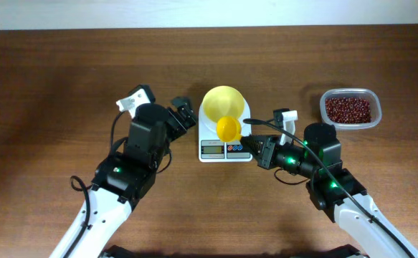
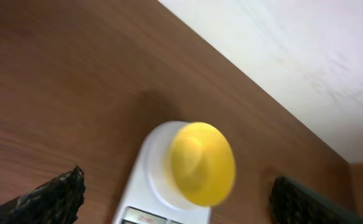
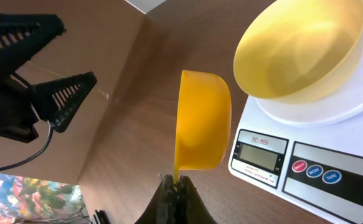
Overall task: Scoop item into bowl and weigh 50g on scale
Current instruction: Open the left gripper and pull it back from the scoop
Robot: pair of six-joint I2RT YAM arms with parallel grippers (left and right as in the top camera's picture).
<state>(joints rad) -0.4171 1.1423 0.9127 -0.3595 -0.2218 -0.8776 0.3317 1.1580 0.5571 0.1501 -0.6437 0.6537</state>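
The white scale [image 1: 223, 143] stands mid-table with the pale yellow bowl [image 1: 224, 102] on its platform. The bowl [image 3: 299, 50] looks empty in the right wrist view. My right gripper [image 1: 254, 145] [image 3: 176, 185] is shut on the thin handle of a bright yellow scoop [image 1: 229, 128] [image 3: 200, 121], which hangs over the scale's front, tipped on its side, with no beans seen in it. The red-brown beans [image 1: 348, 109] lie in a clear tub at the right. My left gripper [image 1: 183, 115] [image 2: 178, 198] is open just left of the scale [image 2: 141, 193], holding nothing.
The clear plastic tub [image 1: 372, 115] sits at the far right, well apart from the scale. The left arm's open fingers [image 3: 63, 93] show beyond the scoop in the right wrist view. The table's far edge [image 2: 262, 87] runs behind the scale.
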